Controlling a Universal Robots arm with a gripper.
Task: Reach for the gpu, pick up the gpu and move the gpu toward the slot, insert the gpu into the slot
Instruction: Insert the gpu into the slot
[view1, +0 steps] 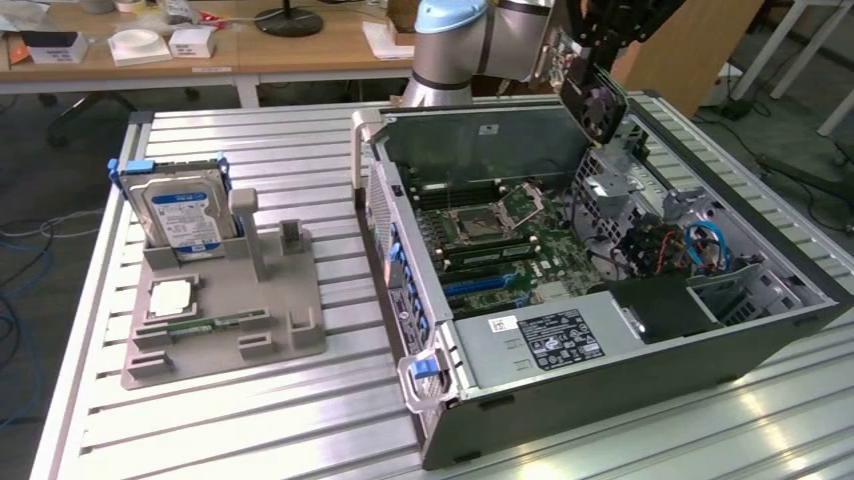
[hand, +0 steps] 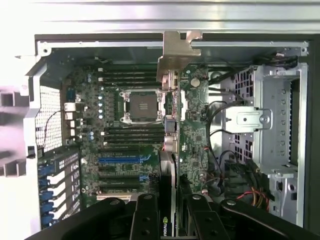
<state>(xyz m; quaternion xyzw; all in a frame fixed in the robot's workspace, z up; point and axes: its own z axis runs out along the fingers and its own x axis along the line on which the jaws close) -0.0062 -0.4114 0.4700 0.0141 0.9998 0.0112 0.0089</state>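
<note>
Claw (hand: 171, 202), partly closed, pinches the thin flat dark gpu (hand: 168, 170) edge-on; its bent metal bracket (hand: 176, 57) gleams.

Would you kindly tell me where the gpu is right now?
The gpu is clamped in the gripper, hanging above the open computer case near its far wall, toward the exterior view's right.
</note>
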